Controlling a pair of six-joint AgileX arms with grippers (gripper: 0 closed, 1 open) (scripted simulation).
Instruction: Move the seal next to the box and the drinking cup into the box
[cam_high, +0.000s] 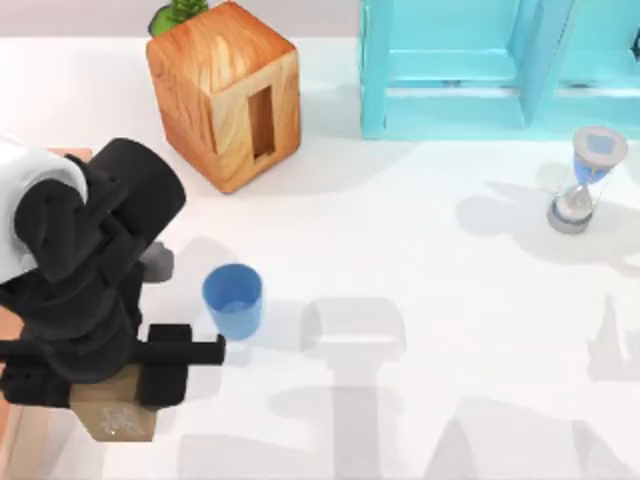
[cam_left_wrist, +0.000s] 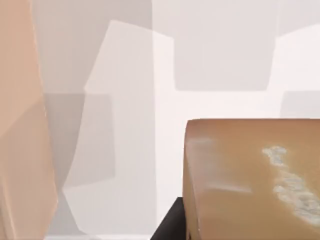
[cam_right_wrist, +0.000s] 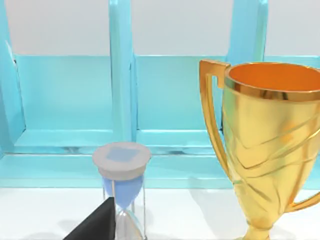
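Note:
The seal (cam_high: 118, 418), a small tan block with whitish marks, is at the table's front left under my left arm. My left gripper (cam_high: 120, 392) is shut on it. In the left wrist view the seal (cam_left_wrist: 250, 180) is very close, with a dark finger (cam_left_wrist: 170, 227) against its side. The wooden wall of the box (cam_left_wrist: 20, 140) stands just beside it. The box (cam_high: 8, 445) lies at the far left edge, mostly hidden by my arm. The blue drinking cup (cam_high: 233, 298) stands upright on the table, to the right of my arm. The right wrist view has one dark fingertip (cam_right_wrist: 97, 222).
A glossy wooden cube with a slot (cam_high: 225, 90) stands at the back left, with a green plant (cam_high: 180, 12) behind it. A turquoise cabinet (cam_high: 500, 65) fills the back right. An hourglass (cam_high: 588, 178) stands at the right, and a gold trophy (cam_right_wrist: 270, 150) is beside it.

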